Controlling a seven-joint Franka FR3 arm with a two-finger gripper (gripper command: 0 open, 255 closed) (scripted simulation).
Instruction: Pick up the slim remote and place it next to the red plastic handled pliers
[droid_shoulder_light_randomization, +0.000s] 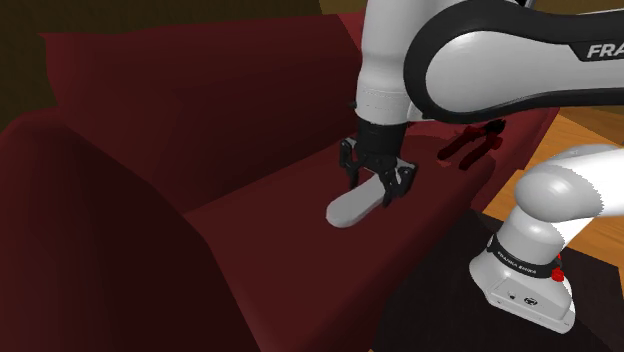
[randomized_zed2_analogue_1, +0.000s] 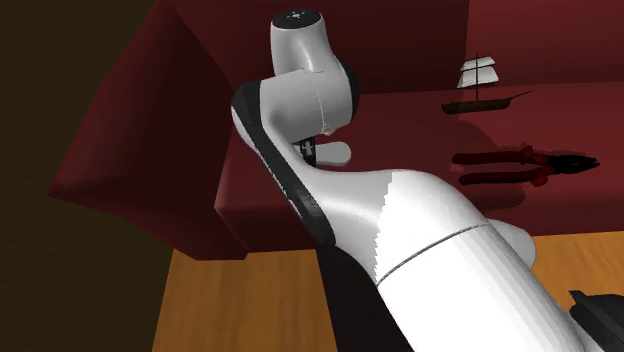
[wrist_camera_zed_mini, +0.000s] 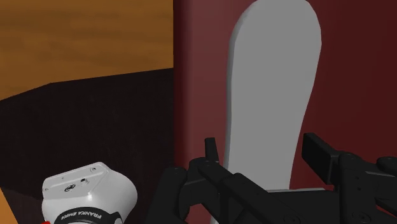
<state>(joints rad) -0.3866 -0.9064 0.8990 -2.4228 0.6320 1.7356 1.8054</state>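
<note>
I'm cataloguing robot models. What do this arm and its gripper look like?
The arm has rounded white shells with dark bands at the joints, one bearing white letters "FRA". Near its base sit a black ring lettered Franka Emika and small red dots. The gripper is all black, with blocky jaws.

both exterior cameras look down on the sofa (droid_shoulder_light_randomization: 270, 215).

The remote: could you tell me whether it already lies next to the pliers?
No, the remote is at the gripper, well apart from the pliers farther along the sofa.
</note>
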